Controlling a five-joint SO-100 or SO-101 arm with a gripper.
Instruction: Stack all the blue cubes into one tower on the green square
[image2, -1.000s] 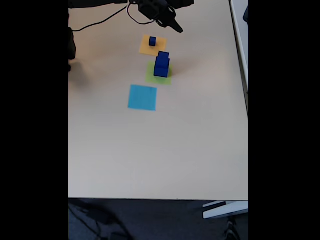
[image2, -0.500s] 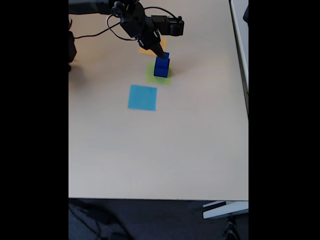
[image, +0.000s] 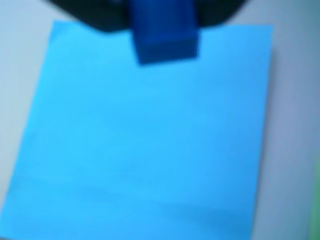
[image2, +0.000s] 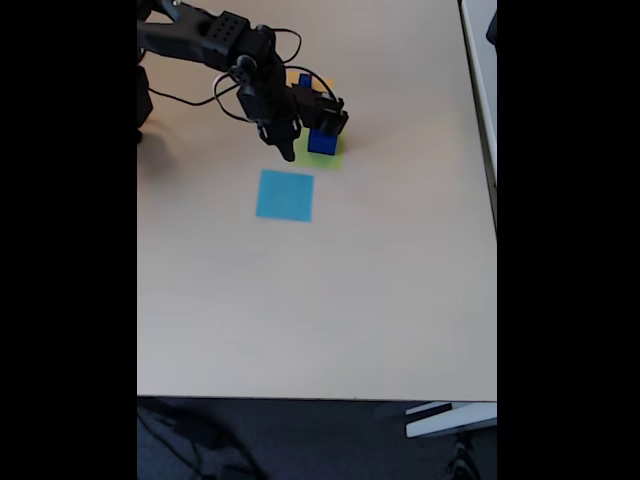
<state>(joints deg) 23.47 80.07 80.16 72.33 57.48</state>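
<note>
On green square (image2: 331, 155) | dark-blue cubes (image2: 322, 140) stacked | tool (image2: 288, 152) beside

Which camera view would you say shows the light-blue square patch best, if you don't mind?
The wrist view: the light-blue square patch fills most of it, though blurred, with a blue cube at its top edge. The fixed view shows the patch small but whole, lying apart from the arm.

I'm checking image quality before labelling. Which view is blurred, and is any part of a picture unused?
Wrist view: soft and blurred throughout; the blue cube and the light-blue square have smeared edges. Fixed view: sharper, though small; black bars fill both sides, and bright light washes out the table, leaving the arm a dark shape.
</note>
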